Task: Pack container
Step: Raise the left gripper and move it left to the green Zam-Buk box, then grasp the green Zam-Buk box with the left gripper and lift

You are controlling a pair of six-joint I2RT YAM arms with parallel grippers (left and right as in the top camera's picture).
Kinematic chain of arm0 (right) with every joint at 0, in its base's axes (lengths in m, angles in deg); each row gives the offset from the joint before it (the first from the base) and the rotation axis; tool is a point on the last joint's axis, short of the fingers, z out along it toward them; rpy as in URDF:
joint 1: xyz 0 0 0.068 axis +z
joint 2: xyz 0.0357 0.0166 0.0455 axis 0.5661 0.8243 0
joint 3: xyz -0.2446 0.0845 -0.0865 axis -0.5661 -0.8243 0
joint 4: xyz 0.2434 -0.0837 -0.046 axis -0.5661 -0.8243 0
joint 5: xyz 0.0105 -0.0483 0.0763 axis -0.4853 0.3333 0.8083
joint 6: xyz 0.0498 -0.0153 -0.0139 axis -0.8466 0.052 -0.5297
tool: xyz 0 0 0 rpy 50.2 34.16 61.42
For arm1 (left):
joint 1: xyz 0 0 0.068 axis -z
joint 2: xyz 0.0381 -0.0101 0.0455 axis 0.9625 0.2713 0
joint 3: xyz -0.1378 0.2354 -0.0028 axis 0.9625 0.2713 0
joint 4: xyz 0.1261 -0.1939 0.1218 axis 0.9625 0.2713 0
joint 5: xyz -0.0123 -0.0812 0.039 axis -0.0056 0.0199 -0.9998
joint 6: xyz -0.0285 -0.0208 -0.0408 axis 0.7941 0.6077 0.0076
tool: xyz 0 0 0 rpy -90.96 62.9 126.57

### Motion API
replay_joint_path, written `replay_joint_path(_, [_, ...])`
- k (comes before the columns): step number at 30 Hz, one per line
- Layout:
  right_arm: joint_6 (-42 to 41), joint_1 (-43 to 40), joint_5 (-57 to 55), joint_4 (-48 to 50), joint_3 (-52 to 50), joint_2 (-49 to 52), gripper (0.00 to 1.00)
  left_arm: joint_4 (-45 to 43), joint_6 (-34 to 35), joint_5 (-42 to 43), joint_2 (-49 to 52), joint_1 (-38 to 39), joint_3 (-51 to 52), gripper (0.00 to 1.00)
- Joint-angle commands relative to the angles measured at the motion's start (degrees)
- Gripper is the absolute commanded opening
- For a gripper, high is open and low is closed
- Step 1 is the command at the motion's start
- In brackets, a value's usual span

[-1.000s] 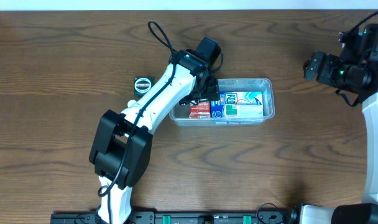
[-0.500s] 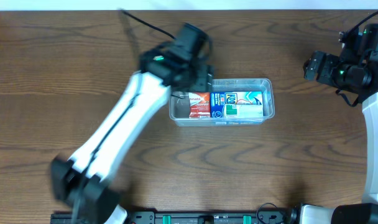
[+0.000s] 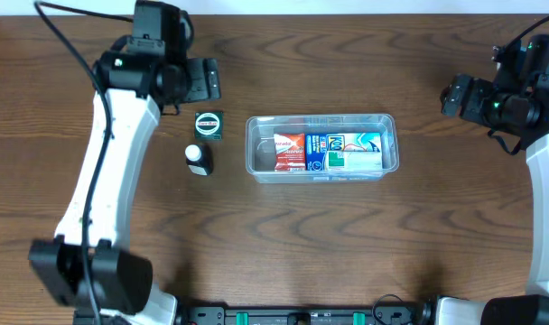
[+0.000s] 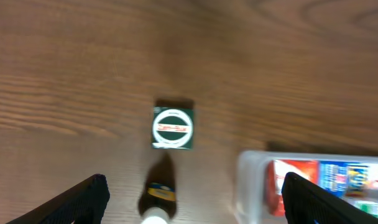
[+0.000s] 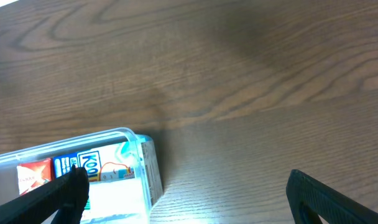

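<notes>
The container, a clear rectangular tub, sits mid-table and holds a red packet and a blue-and-white packet. My left gripper hovers open and empty at the back left, above and apart from a small green square box and a dark bottle with a white cap. In the left wrist view the green box and bottle lie below between the spread fingers, with the container at lower right. My right gripper is open and empty at the far right.
The right wrist view shows the container's right end at lower left and bare wood between the spread fingers. The green box and the bottle stand just left of the tub.
My left arm has pulled out of the container and swung to the back left, its jaws opening wider. The red packet stays in the tub. The right arm has not moved.
</notes>
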Motion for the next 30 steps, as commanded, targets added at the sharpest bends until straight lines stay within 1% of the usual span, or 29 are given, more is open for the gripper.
replay_joint_path(1, [-0.57,-0.39,0.00,-0.04,0.11,0.26,0.99,-0.70,-4.87,1.14,3.10,-0.59,0.00,0.90])
replay_joint_path(4, [-0.57,-0.39,0.00,-0.04,0.11,0.26,0.99,-1.86,-6.64,1.16,6.32,-1.22,0.00,0.90])
replay_joint_path(9, [-0.57,-0.39,0.00,-0.04,0.11,0.26,0.99,-1.73,-9.60,1.16,11.80,-1.62,-0.15,0.93])
replay_joint_path(20, [-0.57,-0.39,0.00,-0.04,0.11,0.26,0.99,-2.27,-10.08,1.11,20.92,-2.49,-0.15,0.94])
replay_joint_path(27, [-0.57,-0.39,0.00,-0.07,0.11,0.26,0.99,-3.65,-10.08,0.92,24.17,-2.51,-0.15,0.94])
replay_joint_path(30, [-0.57,-0.39,0.00,-0.04,0.11,0.26,0.99,-3.61,-11.37,0.90,25.86,-2.51,-0.15,0.93])
